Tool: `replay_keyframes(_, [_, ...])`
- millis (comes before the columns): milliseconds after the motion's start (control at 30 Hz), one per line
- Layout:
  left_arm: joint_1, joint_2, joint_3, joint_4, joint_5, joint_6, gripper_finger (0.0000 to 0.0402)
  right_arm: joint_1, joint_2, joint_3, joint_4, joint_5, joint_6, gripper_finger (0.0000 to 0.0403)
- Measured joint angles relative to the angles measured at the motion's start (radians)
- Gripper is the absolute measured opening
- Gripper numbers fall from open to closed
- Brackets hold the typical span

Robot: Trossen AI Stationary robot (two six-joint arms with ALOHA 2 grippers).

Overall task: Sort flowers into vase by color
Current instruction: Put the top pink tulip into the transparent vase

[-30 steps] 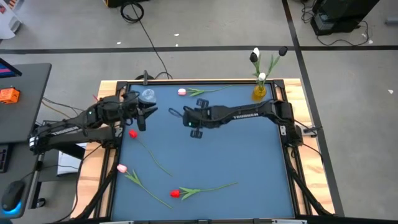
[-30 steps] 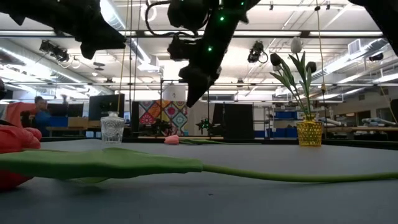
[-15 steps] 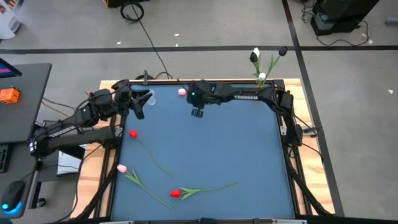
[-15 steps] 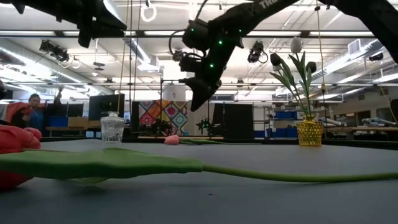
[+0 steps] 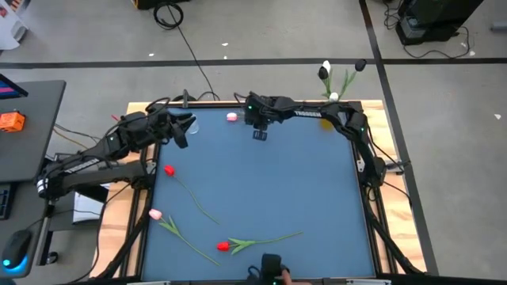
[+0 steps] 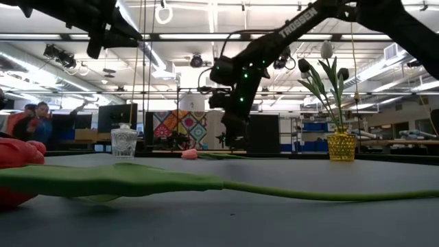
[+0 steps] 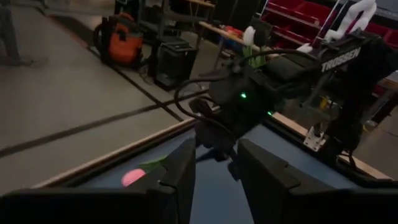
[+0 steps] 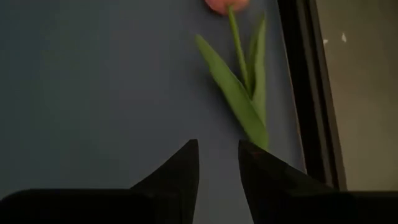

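Note:
A pink tulip (image 5: pixel 231 117) lies near the table's far edge, its stem and leaves (image 8: pixel 241 99) running toward the right along that edge. My right gripper (image 5: pixel 260 135) hangs open just above the table beside those leaves, pointing steeply down (image 8: pixel 217 167), with nothing between its fingers. My left gripper (image 5: pixel 179 129) is raised at the far left, open and empty (image 7: pixel 214 177), over a clear glass vase (image 6: pixel 124 143). A yellow vase (image 6: pixel 341 145) at the far right holds white and black tulips (image 5: pixel 325 71). Two red tulips (image 5: pixel 169 169) (image 5: pixel 223 247) and another pink one (image 5: pixel 155 214) lie flat on the mat.
The dark raised frame (image 8: pixel 309 93) runs along the table's far edge, close beside the pink tulip's leaves. My right arm (image 5: pixel 317 115) stretches along that edge in front of the yellow vase. A dark object (image 5: pixel 272 265) sits at the near edge.
My right gripper has swung from the middle of the table toward the far edge and sunk a little, ending beside the far pink tulip. My left gripper has drawn a little toward the far edge and turned. No flower has moved.

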Motion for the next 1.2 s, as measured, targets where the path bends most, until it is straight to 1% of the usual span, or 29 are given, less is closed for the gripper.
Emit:
replay_keyframes(133, [-0.002,0.024,0.000,0.001,0.000,-0.041,0.0125,-0.034,0.015,0.000,0.004,0.000,-0.051,0.0122])
replay_keyframes(267, [-0.002,0.045,0.000,0.001,0.000,-0.061,0.0125,-0.063,0.024,0.000,0.048,0.005,-0.095,0.0122])
replay_keyframes(467, [-0.002,0.069,0.000,0.002,0.000,-0.064,0.0125,-0.107,0.046,0.000,0.062,-0.064,-0.149,0.0122])
replay_keyframes(567, [-0.002,0.076,0.000,0.002,0.000,-0.063,0.0125,-0.128,0.045,0.000,0.067,-0.119,-0.162,0.0121])
replay_keyframes(700, [-0.002,0.082,0.000,0.001,0.000,-0.063,0.0125,-0.150,0.044,0.001,0.071,-0.132,-0.197,0.0115])
replay_keyframes(800, [-0.002,0.087,0.000,0.003,0.000,-0.063,0.0125,-0.169,0.044,0.001,0.072,-0.176,-0.205,0.0106])
replay_keyframes(933, [-0.002,0.088,0.000,0.002,-0.001,-0.063,0.0125,-0.186,0.044,0.000,0.066,-0.189,-0.229,0.0096])
replay_keyframes(1000, [-0.001,0.088,0.000,0.001,-0.002,-0.062,0.0125,-0.193,0.044,-0.001,0.048,-0.215,-0.232,0.0094])
replay_keyframes(1200, [-0.002,0.088,0.000,0.001,-0.002,-0.061,0.0125,-0.202,0.044,-0.050,0.059,-0.228,-0.251,0.0094])
